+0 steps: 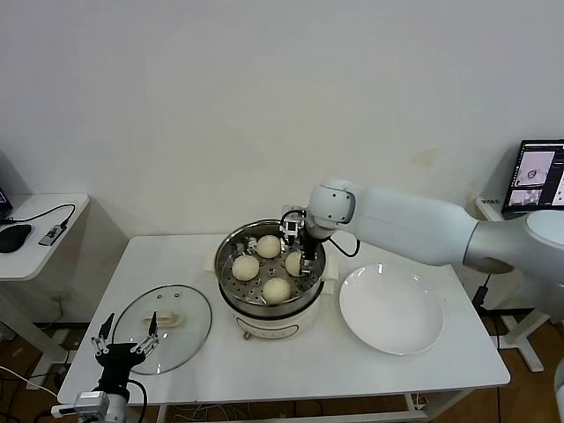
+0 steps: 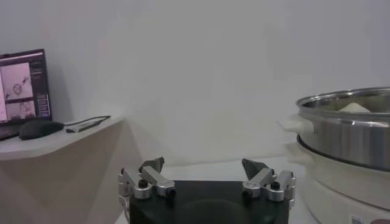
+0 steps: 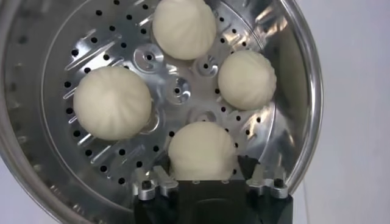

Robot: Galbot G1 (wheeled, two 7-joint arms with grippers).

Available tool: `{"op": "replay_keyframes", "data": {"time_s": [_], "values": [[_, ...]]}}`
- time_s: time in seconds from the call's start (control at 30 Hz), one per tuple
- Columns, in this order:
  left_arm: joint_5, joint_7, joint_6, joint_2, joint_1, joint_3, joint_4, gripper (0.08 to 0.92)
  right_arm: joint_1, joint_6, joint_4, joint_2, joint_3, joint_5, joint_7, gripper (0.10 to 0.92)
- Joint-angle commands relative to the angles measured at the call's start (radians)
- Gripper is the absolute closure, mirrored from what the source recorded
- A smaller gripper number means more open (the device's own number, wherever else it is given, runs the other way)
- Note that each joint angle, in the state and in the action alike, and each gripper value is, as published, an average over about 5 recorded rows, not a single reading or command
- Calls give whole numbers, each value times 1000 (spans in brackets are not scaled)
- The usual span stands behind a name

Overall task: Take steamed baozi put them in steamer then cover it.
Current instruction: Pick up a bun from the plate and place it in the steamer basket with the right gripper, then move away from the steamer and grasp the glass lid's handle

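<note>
The steamer (image 1: 264,328) stands mid-table with several steamed baozi on its perforated tray (image 3: 177,91). My right gripper (image 1: 300,251) reaches down into the pot at its right side. In the right wrist view this gripper (image 3: 205,161) is open, its fingers spread either side of the nearest baozi (image 3: 202,146), which rests on the tray. The other baozi (image 3: 113,102) (image 3: 184,27) (image 3: 247,79) lie apart from it. The cover (image 1: 163,328) lies flat on the table to the left, handle up. My left gripper (image 1: 128,339) hovers open at the cover's near edge, holding nothing (image 2: 203,162).
An empty white plate (image 1: 391,308) sits to the right of the steamer. A side desk (image 1: 35,238) with a mouse and cables stands to the far left. A screen (image 1: 538,176) glows at the far right.
</note>
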Motion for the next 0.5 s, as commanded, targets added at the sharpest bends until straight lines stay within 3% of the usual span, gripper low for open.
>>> {"op": "replay_keyframes", "data": {"time_s": [0.03,0.2,0.37,0.5], "values": [[8,1,4,1,-5,4,0,177,24,3,89,-113,65,36,2,205],[10,2,4,2,-8,6,3,177,5,42,230,-228,123,113,93,203],[21,3,1,1,-9,7,3,177,-108,122,430,-379,235,238,337,203],[32,12,-2,3,-8,10,0,177,-296,260,522,-499,389,230,496,203]]}}
